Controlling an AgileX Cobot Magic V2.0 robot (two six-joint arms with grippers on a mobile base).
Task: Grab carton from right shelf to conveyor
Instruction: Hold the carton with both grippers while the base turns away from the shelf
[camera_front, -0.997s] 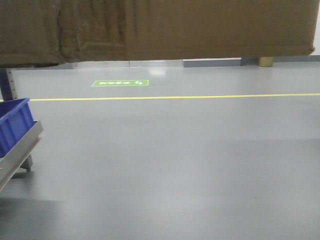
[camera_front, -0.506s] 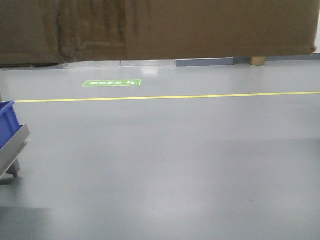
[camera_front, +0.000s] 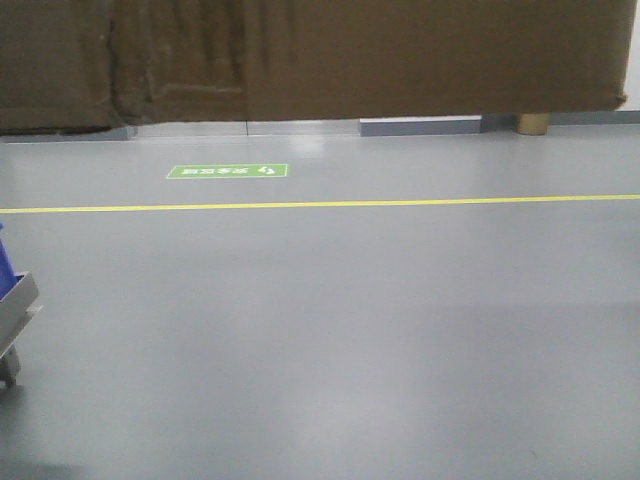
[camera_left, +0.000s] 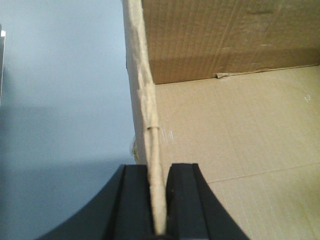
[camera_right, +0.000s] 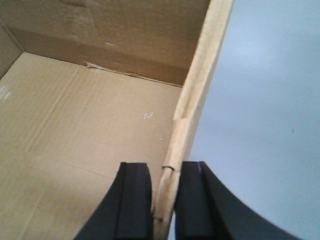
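The left hand (camera_left: 158, 175) is shut tight on the left wall of the carton (camera_left: 240, 130). The right hand (camera_right: 165, 172) pinches the right wall the same way. Both point down and hold the carton up over the grey floor (camera_front: 330, 320). The blue bin (camera_front: 3, 260) has slid almost out of the front view, so the robot seems to be turning away. No conveyor shows yet.

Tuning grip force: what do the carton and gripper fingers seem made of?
The carton looks like matte brown corrugated cardboard: fine ribbed lines and creases on its inner faces. The fingers of the left gripper and right gripper look smooth, black, slightly glossy: plastic or coated metal, I cannot tell which.
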